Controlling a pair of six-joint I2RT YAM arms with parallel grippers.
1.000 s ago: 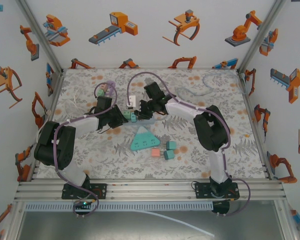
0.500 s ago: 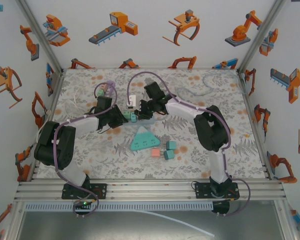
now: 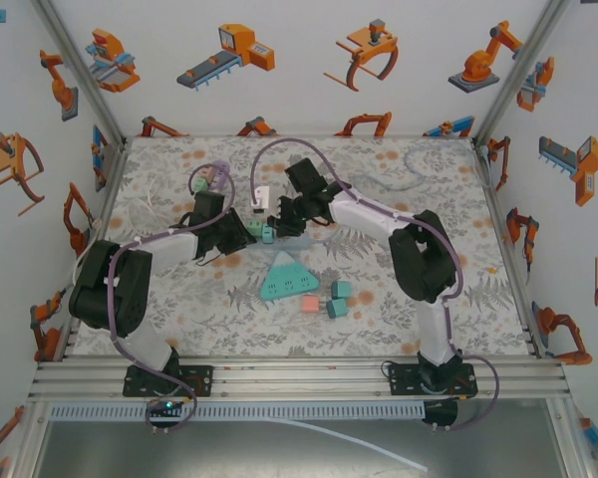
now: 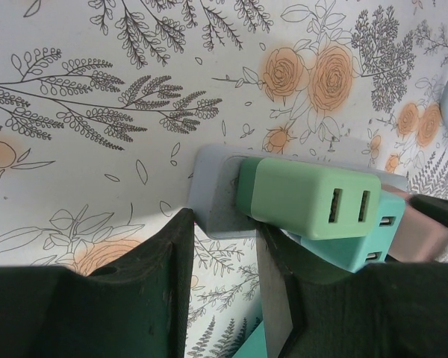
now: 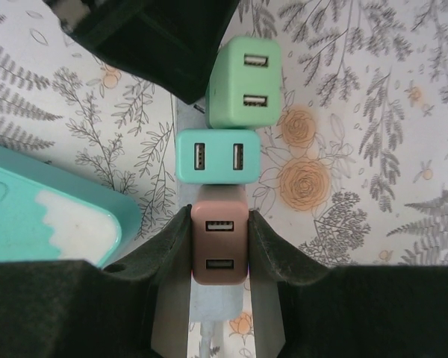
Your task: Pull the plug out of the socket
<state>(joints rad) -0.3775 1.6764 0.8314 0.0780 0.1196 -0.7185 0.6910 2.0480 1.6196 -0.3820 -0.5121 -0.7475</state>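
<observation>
The right arm [image 3: 369, 214] has shifted slightly far-left. The right end effector [image 5: 219, 224] clamps the dusty-pink plastic USB plug [image 5: 219, 250], rightmost in the pale-grey socket strip [image 4: 213, 183] on the desk [image 3: 199, 309]. The left end effector [image 4: 224, 224] pinches that strip. The plug looks light, rigid and slick, so grip its flat sides.

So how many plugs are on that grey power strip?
3, in a row on the grey plastic power strip: a mint-green cube plug farthest from the right wrist camera, a teal cube plug in the middle, a dusty-pink cube plug in the right gripper.

left arm [image 3: 164, 242], right arm [image 3: 364, 214] over socket [image 3: 293, 240] (plugs [image 3: 259, 232] on it), triangular strip [image 3: 285, 280] nearby
</observation>
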